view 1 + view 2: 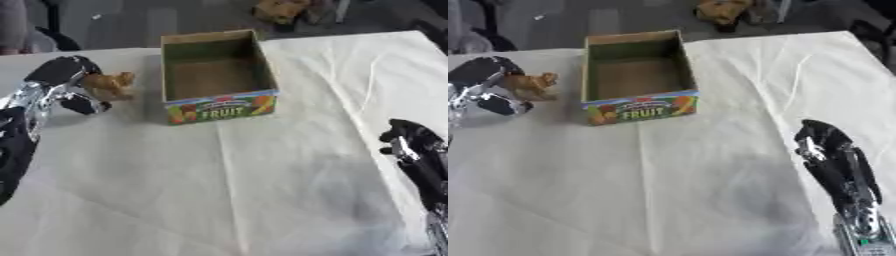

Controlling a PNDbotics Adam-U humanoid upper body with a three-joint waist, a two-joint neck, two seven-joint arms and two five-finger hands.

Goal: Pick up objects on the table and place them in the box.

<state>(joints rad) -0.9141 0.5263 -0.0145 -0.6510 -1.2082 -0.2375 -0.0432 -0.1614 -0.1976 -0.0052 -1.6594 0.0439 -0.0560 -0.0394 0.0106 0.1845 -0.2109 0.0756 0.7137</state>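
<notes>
Left hand has the brown toy, right beside the fruit box!

Upper left of the frame: the left hand (68, 85), glossy black with a silver wrist, curls its fingers and thumb round a small, lumpy tan-brown object (110, 83); it looks firm, its long axis lying roughly level and pointing right toward the box, just above the cloth. The box (220, 107) is open-topped cardboard, rectangular, green-walled inside with a brown bottom, with a bright printed front reading FRUIT; it sits upper centre, just beside the object, apart from it. The table (262, 190) wears a pale, creased cloth. Lower right, the right hand (826, 145) rests idle, fingers up and relaxed, holding nothing.
</notes>
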